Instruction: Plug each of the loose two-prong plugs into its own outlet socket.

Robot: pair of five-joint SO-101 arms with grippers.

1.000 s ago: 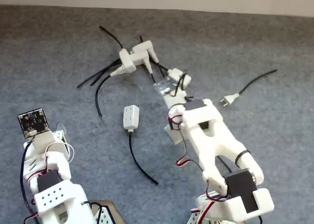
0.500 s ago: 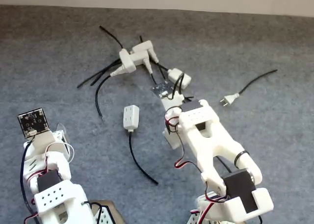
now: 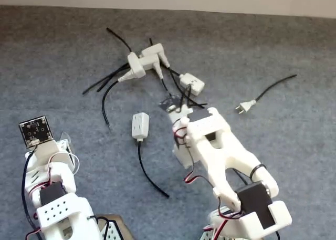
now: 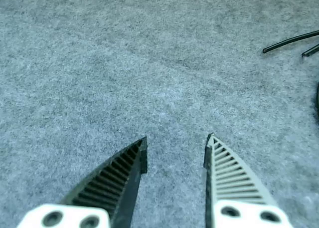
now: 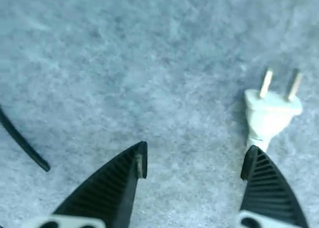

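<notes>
My right gripper (image 5: pixel 197 150) is open low over the grey carpet. A white two-prong plug (image 5: pixel 271 113) lies just past one black fingertip (image 5: pixel 251 163), prongs pointing away, with nothing between the fingers. In the high view the right arm (image 3: pixel 220 145) stretches toward the table's middle, ending beside a white outlet socket on a black cord. A loose white outlet socket (image 3: pixel 140 125) with a black cord lies to the left of that arm. Another loose plug (image 3: pixel 245 107) lies to the right. My left gripper (image 4: pixel 175 143) is open over bare carpet.
A cluster of joined white plugs and sockets (image 3: pixel 143 64) with black cords lies at the back centre. The left arm (image 3: pixel 47 166) stands at the front left. Black cord ends (image 4: pixel 294 40) cross the carpet ahead of the left gripper. A cord end (image 5: pixel 25 143) lies near the right gripper.
The right arm has swung a little to the left and back toward its base, uncovering more of the white outlet socket ahead of it. The left arm has not moved.
</notes>
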